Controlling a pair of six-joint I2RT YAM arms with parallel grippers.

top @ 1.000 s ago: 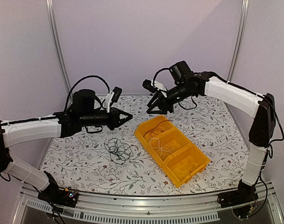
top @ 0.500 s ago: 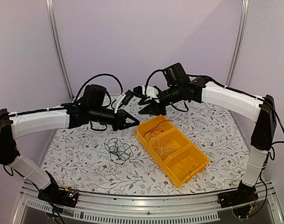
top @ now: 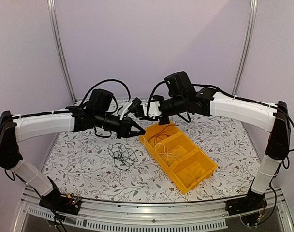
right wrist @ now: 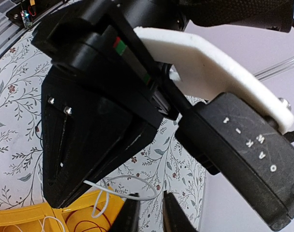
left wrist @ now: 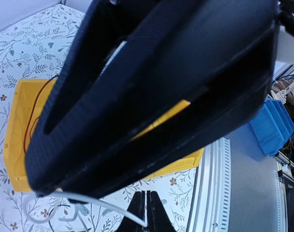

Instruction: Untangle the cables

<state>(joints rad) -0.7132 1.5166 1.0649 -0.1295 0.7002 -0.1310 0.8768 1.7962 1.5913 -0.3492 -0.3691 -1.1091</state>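
Floral table (top: 224,130); left pincer (top: 140,130) pinches white cable (left wrist: 113,209) beside right pincer (right wrist: 149,215).

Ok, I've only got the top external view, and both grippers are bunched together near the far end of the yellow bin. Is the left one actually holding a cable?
Observer: Yes. The left wrist view shows the left gripper shut, with a white cable pinched between its fingers.
Operator: And has the right one got hold of it too?
Observer: Not yet. In the right wrist view the right gripper is open, and a loop of that cable lies just beyond its fingertips.
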